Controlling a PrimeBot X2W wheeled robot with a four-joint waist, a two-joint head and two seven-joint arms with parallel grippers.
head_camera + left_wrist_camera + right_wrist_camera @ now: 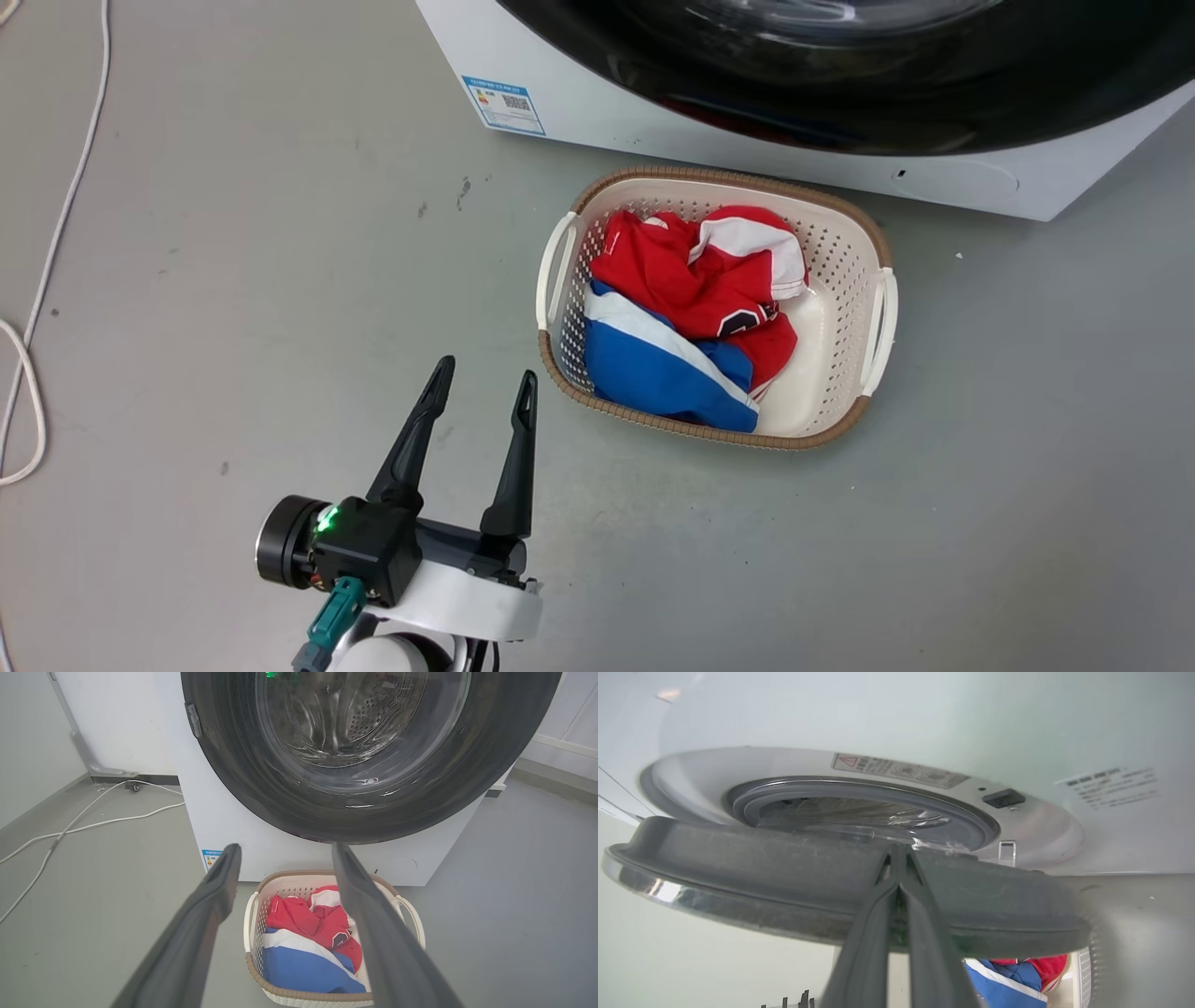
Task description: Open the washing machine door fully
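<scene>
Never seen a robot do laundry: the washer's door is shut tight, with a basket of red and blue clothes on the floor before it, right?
Not quite. The washing machine door is ajar: the right wrist view shows a gap between it and the grey-rimmed drum opening. The basket of red and blue clothes does stand on the floor before it.

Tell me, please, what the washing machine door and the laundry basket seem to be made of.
The washing machine door: likely glossy black plastic frame, which shows reflections, around a clear domed centre, glass or clear plastic, with the drum visible through it. The laundry basket: probably matt cream moulded plastic, judging by its regular holes, with a brown woven-looking rim.
</scene>
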